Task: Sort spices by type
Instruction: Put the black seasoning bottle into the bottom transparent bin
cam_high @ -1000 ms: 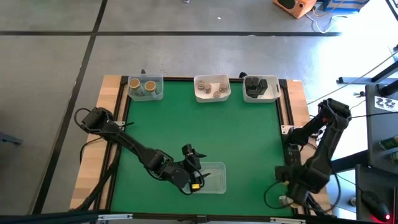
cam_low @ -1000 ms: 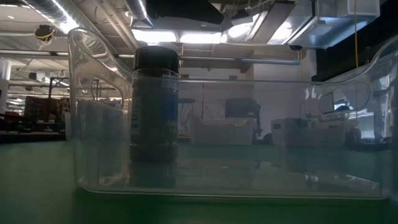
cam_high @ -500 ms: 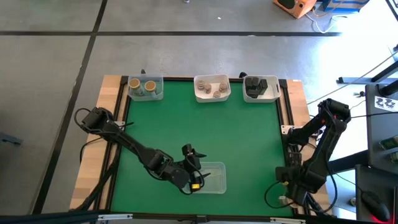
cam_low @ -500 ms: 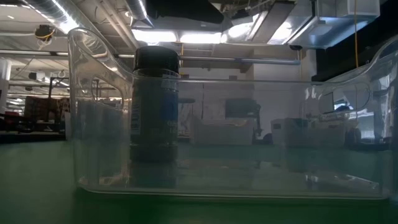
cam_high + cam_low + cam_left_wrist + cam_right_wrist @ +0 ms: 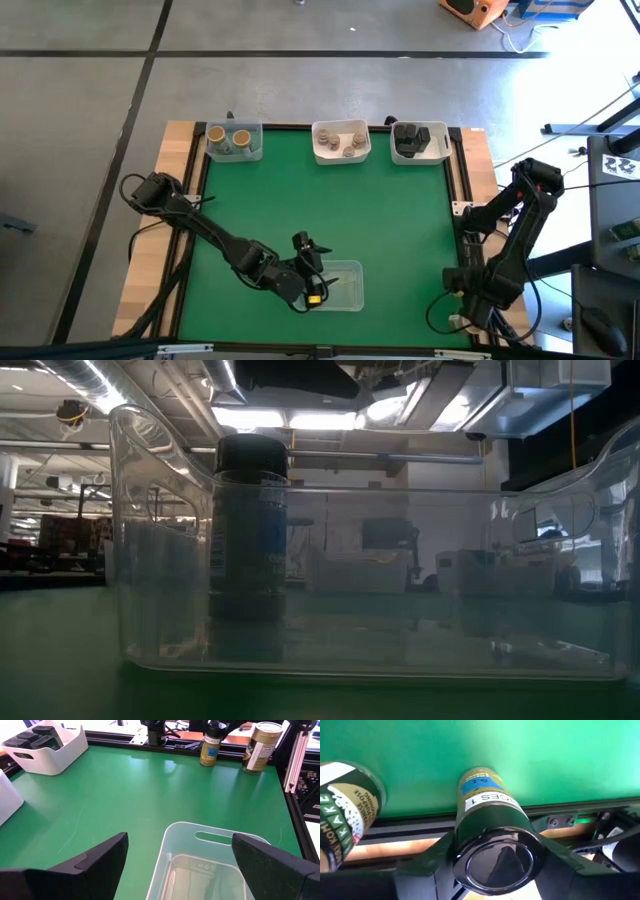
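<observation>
Where the three trays line the far edge of the tabletop (image 5: pixel 320 210), the sorted spices stand upright: tan-topped jars (image 5: pixel 228 136) in the left tray (image 5: pixel 235 153), pale grey-pink tops (image 5: pixel 341 143) in the middle tray (image 5: pixel 340 160), and dark tops (image 5: pixel 410 135) in the right tray (image 5: pixel 420 158).

A dark-capped jar (image 5: pixel 250 540) with a blue label also stands upright, seen through the wall of the clear tray (image 5: pixel 400 580) near the front edge. Whether it is inside that tray or just behind it cannot be told.

At the right edge of the tabletop two more containers stand close together, beside the frame rail. One is a black-lidded jar (image 5: pixel 487 795) with a gold body and a blue patch on its label. The other is a wider speckled-label tin (image 5: pixel 345 815).

The left tool (image 5: pixel 179 840) hangs over one end of the clear tray, its fingers (image 5: pixel 95 860) spread wide on either side of the rim, touching nothing visible.

The right tool (image 5: pixel 495 852) is pressed in on the black-lidded jar, pinching it just below the lid from both sides.
</observation>
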